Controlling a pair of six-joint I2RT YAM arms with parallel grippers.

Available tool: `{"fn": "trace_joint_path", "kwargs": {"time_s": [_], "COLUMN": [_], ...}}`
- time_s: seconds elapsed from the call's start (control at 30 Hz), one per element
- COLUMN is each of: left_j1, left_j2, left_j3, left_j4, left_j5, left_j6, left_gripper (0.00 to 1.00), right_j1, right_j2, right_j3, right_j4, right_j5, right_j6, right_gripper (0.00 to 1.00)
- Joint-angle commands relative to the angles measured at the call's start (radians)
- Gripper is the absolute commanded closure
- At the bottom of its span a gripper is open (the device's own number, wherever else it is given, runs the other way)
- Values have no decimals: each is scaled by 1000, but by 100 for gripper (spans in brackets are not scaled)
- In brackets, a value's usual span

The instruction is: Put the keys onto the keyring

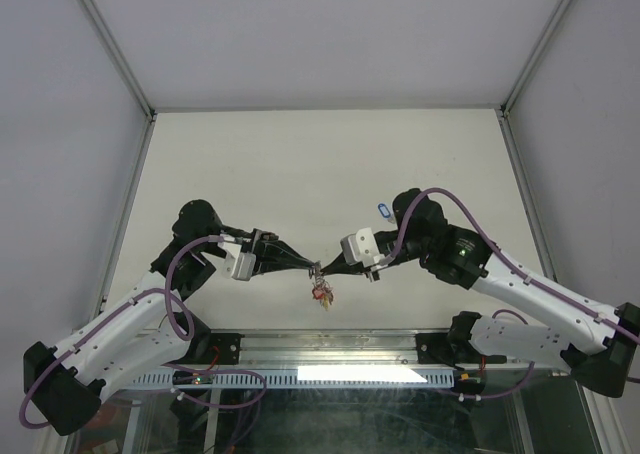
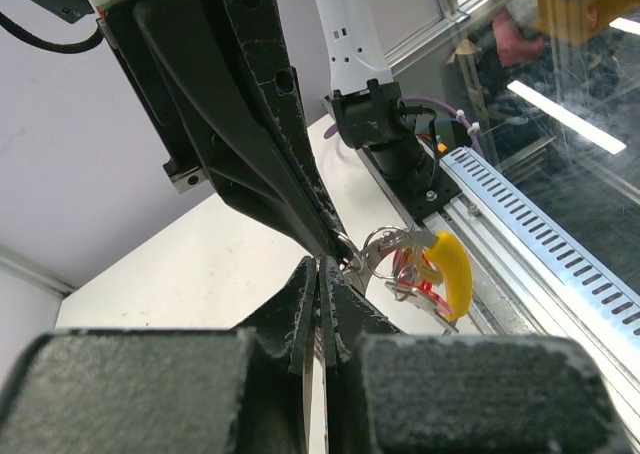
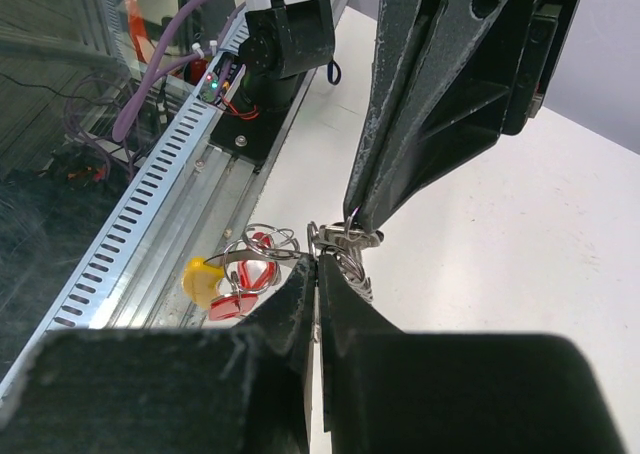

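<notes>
The two grippers meet tip to tip above the table's near middle. My left gripper (image 1: 305, 265) and my right gripper (image 1: 322, 268) are both shut on the small silvery keyring (image 3: 345, 238) between them. The keyring (image 2: 362, 253) shows just past my left fingertips (image 2: 312, 274). Keys hang from it on small wire loops: one with a yellow tag (image 2: 452, 268) and one with a red tag (image 2: 418, 286). In the right wrist view the yellow tag (image 3: 200, 279) and red tag (image 3: 238, 305) dangle to the left. A blue-tagged key (image 1: 382, 210) lies apart on the table, behind the right arm.
A slotted metal rail (image 1: 300, 377) runs along the table's near edge, below the hanging keys. The left arm's base (image 3: 282, 46) and the right arm's base (image 2: 388, 134) stand beside it. Grey walls (image 1: 60, 124) close in the white table (image 1: 320, 164).
</notes>
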Motion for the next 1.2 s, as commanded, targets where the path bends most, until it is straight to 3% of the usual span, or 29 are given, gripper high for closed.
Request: {"fn": "trace_joint_path", "kwargs": {"time_s": [0.0,1.17], "left_j1": [4,3], "left_j2": [2,-1], "left_j3": [36,47], "left_j4": [16,-36], "left_j5": [56,111], "left_j6": [14,41], "left_gripper": [100,100], "right_j1": [4,-23], "right_j2": [5,33], "right_j3": [35,34], "right_j4": [94,113], "right_j5": [-8,-33], "right_j6": [1,33], "right_gripper": [100,100]}}
